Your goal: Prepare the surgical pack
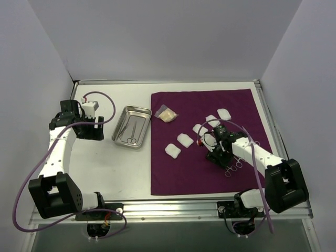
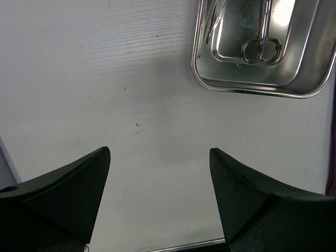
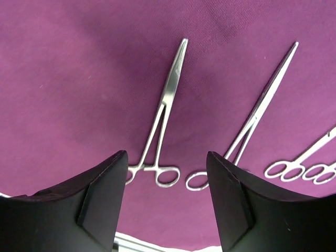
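Cloth of dark purple covers the right side of the table, carrying a diagonal row of white gauze pads and slim ring-handled forceps lying flat. The right pincer hangs just above those forceps, fingers parted, gripping nothing. Left of the cloth sits the steel tray with scissors inside; near it the left pincer hovers over the table, spread wide and empty.

Bright, even overhead light, faint soft shadow on the white table, glare on the small rectangular steel tray, sharp focus throughout.
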`<state>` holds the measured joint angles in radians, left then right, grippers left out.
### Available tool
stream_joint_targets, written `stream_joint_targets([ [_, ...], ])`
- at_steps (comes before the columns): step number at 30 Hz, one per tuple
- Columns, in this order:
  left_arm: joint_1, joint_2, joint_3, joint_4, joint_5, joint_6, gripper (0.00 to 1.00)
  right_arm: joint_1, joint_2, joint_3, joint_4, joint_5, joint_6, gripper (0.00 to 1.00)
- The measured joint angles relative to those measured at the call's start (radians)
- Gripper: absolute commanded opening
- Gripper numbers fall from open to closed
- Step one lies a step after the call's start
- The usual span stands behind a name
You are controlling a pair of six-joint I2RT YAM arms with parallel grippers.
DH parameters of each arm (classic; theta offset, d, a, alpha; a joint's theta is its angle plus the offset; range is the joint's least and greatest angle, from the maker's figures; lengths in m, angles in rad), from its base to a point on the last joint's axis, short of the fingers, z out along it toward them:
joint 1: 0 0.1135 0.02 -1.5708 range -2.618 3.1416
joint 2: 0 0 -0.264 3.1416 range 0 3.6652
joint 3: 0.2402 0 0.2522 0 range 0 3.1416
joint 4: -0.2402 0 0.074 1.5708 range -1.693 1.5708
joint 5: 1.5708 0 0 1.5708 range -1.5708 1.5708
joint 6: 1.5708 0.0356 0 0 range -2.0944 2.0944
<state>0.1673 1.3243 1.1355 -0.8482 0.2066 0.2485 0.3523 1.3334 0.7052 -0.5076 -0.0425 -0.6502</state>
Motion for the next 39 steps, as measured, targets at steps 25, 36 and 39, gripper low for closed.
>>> stream_joint_targets([
  [25,0.0,0.006,0.0,0.0,-0.001,0.003,0.86,0.012,0.16,0.047,-0.005,-0.014,-0.04,0.46],
  [36,0.0,0.006,0.0,0.0,-0.001,0.003,0.86,0.024,0.184,0.058,-0.012,-0.008,-0.041,0.38],
  [39,0.0,0.006,0.0,0.0,-0.001,0.003,0.86,0.023,0.213,0.082,-0.031,-0.014,-0.056,0.36],
])
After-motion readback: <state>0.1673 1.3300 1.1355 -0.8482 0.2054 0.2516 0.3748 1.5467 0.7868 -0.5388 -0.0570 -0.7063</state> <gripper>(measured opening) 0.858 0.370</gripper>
